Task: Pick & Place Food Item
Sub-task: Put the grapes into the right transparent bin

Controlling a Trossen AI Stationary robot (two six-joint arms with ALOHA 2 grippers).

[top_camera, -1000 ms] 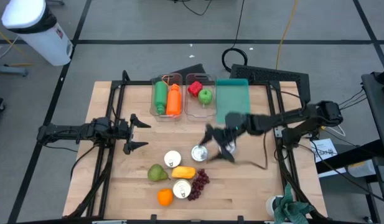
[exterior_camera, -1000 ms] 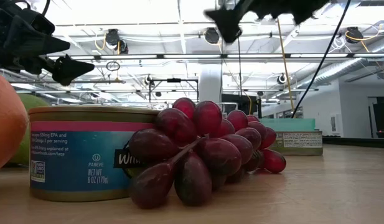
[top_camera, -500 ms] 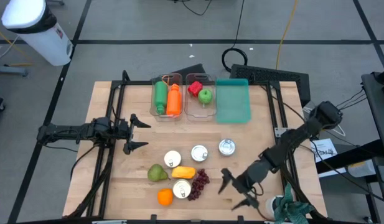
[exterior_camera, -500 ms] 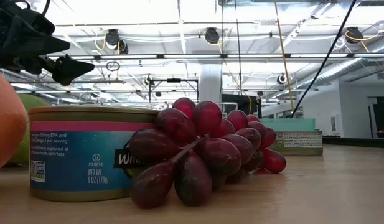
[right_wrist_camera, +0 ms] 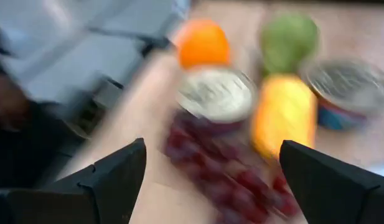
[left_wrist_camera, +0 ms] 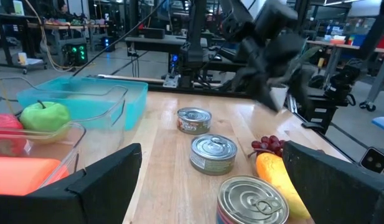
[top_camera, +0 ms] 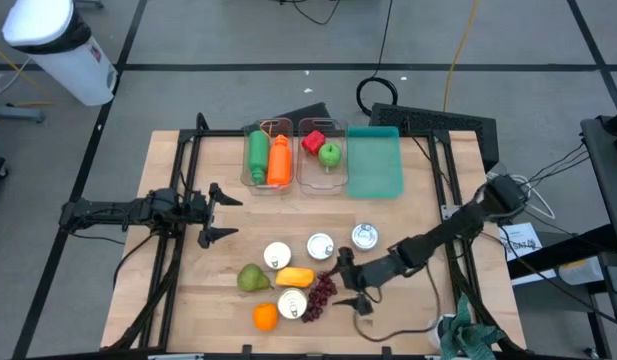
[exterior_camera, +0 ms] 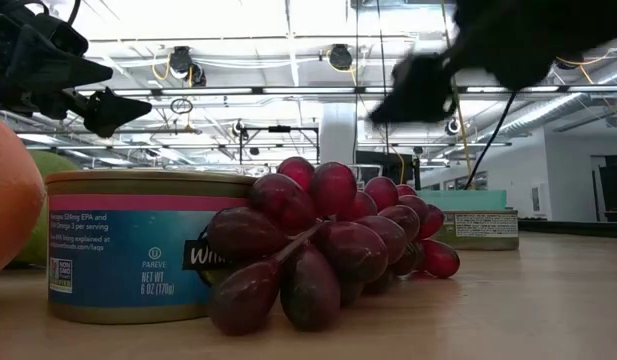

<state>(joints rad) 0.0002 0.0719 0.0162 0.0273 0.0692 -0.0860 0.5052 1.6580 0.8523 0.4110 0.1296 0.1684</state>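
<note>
A bunch of red grapes point(top_camera: 321, 290) lies on the wooden table near its near edge, among several cans, a pear point(top_camera: 252, 278), an orange point(top_camera: 265, 317) and a yellow fruit point(top_camera: 295, 276). My right gripper point(top_camera: 351, 283) hovers open just to the right of the grapes, slanting down toward them. In its own wrist view the grapes point(right_wrist_camera: 223, 168) lie ahead between its fingers, touching neither. In the low view it shows as a dark blur point(exterior_camera: 428, 85) above the grapes point(exterior_camera: 328, 250). My left gripper point(top_camera: 214, 212) waits open at the table's left.
At the far edge stand clear bins with a green and an orange bottle point(top_camera: 267, 155) and with a red and a green fruit point(top_camera: 323, 148), and beside them a teal tray point(top_camera: 374, 160). Cans point(top_camera: 364, 236) point(top_camera: 320, 246) point(top_camera: 277, 255) point(top_camera: 292, 303) stand beyond and among the fruit. A green cloth point(top_camera: 463, 338) lies at the near right corner.
My right gripper has swung from over the cans in the table's middle toward the near right edge, then leftward to the grapes, sinking and tipping downward on the way. Its fingers have stayed open. The can it stood over now shows in full.
</note>
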